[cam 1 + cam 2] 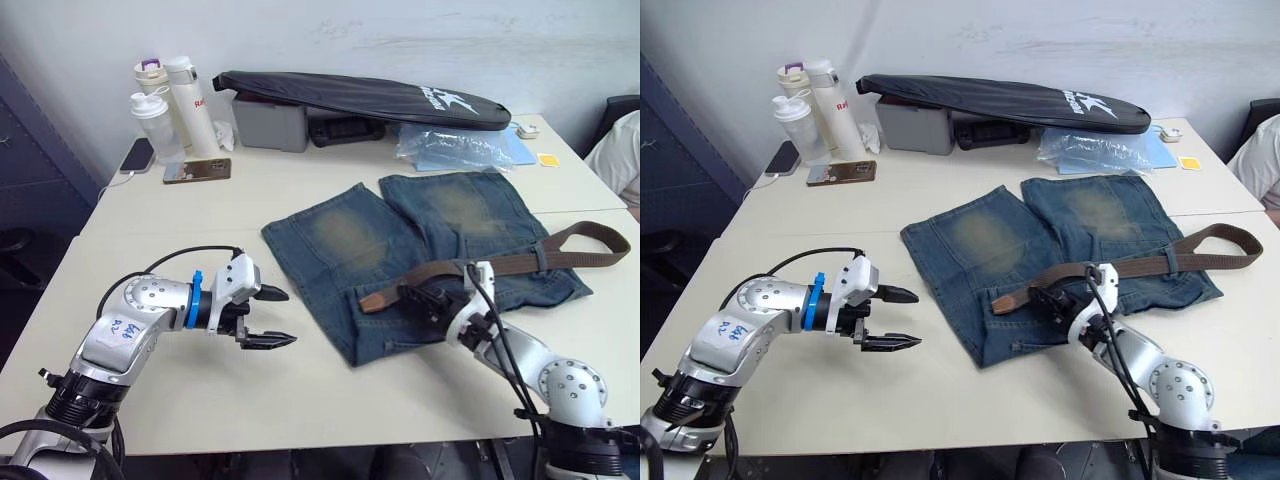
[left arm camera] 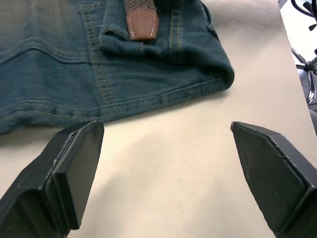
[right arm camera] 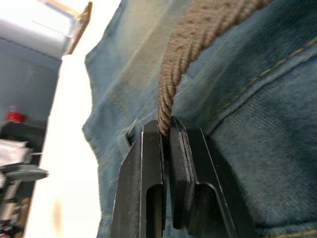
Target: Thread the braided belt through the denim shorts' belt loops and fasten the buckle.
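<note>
Pinched edge-on between the right gripper's (image 1: 1052, 295) clenched jaws, the braided belt (image 1: 500, 264) runs lengthwise along the denim shorts' (image 1: 420, 250) waistband, its reddish tip (image 2: 142, 25) pointing toward the left gripper (image 1: 272, 317), whose jaws hang released over bare tabletop (image 1: 300, 390) just beside the waistband corner.

From the head, our paired eyes look down across the table (image 1: 300, 200). Our wrist cameras sit close behind each claw; both share the denim shorts (image 1: 420, 250) and braided belt (image 3: 183, 54).
</note>
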Robot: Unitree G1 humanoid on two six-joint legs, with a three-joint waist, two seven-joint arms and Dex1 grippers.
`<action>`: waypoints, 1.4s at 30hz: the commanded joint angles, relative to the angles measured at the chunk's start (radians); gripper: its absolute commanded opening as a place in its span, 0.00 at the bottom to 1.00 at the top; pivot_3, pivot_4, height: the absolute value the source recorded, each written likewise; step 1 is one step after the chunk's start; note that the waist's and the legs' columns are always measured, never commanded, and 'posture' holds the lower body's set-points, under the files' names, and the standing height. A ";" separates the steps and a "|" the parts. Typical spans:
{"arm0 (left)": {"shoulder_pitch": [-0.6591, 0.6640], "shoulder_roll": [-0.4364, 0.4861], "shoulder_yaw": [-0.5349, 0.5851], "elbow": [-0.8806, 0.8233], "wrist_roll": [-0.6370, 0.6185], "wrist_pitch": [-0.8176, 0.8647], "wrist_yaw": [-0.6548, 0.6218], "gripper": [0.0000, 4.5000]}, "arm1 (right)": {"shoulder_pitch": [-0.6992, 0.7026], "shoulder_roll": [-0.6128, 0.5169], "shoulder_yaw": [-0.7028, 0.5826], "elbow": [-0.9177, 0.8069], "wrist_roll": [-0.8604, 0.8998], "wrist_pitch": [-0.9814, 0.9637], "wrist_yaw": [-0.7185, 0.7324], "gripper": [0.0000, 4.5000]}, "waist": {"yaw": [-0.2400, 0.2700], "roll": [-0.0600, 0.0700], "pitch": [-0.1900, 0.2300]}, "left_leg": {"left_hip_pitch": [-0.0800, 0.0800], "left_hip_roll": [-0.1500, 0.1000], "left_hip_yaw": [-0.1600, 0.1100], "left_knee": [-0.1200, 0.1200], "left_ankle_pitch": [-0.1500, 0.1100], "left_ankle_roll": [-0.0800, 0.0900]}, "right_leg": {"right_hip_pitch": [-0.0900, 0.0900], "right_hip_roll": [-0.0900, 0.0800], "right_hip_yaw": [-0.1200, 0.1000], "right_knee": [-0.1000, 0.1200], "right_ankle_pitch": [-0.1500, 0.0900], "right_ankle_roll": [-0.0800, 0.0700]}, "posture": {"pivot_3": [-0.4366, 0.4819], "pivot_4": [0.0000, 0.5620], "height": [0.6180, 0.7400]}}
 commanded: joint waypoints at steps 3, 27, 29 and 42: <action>-0.039 -0.023 -0.009 0.010 0.005 -0.029 -0.005 1.00 | 0.032 -0.161 -0.121 0.072 -0.117 0.005 0.051 0.01 | 0.001 0.001 0.001 | 0.000 -0.001 0.001 -0.001 0.000 -0.001 | 0.009 0.000 -0.001 -0.006 0.002 0.003 | 0.48 0.27 0.03; -0.085 -0.062 -0.041 0.059 0.021 -0.062 -0.021 1.00 | 0.022 0.123 -0.056 -0.144 -0.063 -0.023 -0.078 0.01 | -0.009 0.001 0.004 | 0.001 0.004 0.001 -0.003 0.003 -0.002 | 0.002 0.004 -0.003 -0.001 -0.001 0.008 | 0.48 0.27 0.03; -0.087 -0.063 -0.042 0.061 0.022 -0.062 -0.021 1.00 | 0.026 0.142 -0.038 -0.143 -0.070 -0.023 -0.078 0.01 | -0.010 0.001 0.004 | 0.001 0.004 0.001 -0.003 0.003 -0.001 | 0.000 0.004 -0.003 0.001 -0.001 0.008 | 0.48 0.27 0.03; -0.091 -0.062 -0.042 0.058 0.024 -0.056 -0.023 1.00 | 0.016 0.213 0.098 -0.041 -0.277 -0.010 -0.054 0.01 | -0.036 -0.009 -0.002 | 0.004 0.005 -0.001 -0.003 0.003 0.000 | -0.005 0.005 -0.005 0.007 -0.002 0.007 | 0.48 0.27 0.03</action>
